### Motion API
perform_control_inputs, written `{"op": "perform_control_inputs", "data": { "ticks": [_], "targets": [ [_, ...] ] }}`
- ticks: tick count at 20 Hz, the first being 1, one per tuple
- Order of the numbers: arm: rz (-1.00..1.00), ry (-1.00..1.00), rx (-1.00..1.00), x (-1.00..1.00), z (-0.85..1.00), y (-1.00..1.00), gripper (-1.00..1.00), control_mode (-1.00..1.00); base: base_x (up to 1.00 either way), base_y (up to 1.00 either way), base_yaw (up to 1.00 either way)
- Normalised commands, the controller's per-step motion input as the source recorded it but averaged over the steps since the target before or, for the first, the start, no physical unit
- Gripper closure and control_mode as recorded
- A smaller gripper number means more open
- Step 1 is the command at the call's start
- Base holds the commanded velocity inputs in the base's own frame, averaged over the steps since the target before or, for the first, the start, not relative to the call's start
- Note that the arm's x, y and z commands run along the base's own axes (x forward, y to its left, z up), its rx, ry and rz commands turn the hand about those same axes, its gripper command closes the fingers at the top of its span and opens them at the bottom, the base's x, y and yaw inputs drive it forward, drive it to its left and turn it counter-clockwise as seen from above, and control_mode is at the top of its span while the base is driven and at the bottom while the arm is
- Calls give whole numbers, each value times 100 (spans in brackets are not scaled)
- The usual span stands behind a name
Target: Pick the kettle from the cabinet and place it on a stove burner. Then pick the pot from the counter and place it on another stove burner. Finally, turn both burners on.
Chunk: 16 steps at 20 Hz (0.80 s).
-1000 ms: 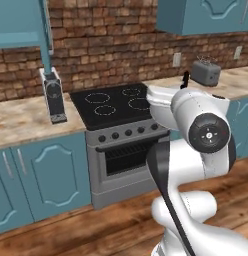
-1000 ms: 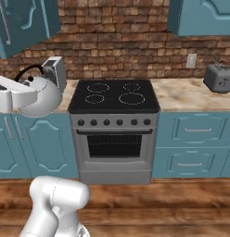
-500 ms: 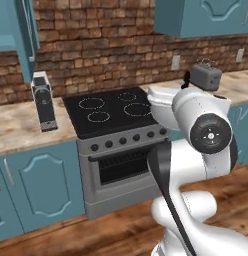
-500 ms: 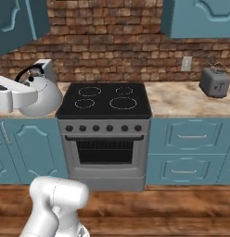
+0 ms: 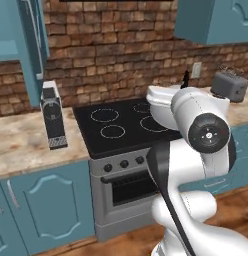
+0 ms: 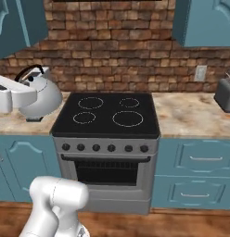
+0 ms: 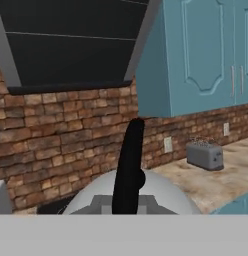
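**Q:** Right base view: where is the kettle (image 6: 41,97), and what carries it?

**A:** It hangs at the left of the scene, in the air in front of the stove, short of the counter, at the end of the white arm. In the hand view its black handle (image 7: 128,167) rises straight up between the fingers, with the grey dome below. The end effector (image 7: 127,202) is closed on that handle, so the kettle is gripped and looks clear of the surface.

**Q:** Which way do the burners lie from the held kettle?

**A:** Ahead of it, to its right in the right base view. The near-left ring (image 6: 84,117) and the far-left ring (image 6: 90,102) are the closest outlines; the largest ring (image 6: 127,118) sits further right.

**Q:** Does the left base view agree?

**A:** There the arm's white body covers the right half of the stove top (image 5: 121,127), and the left-hand rings (image 5: 104,115) stay visible. The kettle itself can be made out in part.

**Q:** What does the coming move turn on?

**A:** Probably a carry forward to the stove, keeping the handle upright, then a lowering onto a medium ring.
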Motion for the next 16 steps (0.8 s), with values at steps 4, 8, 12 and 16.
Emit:
{"op": "perform_control_inputs", "data": {
  "ticks": [4, 8, 12, 16],
  "targets": [
    [0, 0, 0, 0, 0, 0, 100, 100, 71, -22, 14],
    [0, 0, 0, 0, 0, 0, 100, 100, 56, -32, 12],
    [0, 0, 0, 0, 0, 0, 100, 100, 56, -33, 12],
    [0, 0, 0, 0, 0, 0, 100, 100, 55, -32, 12]
  ]
}}
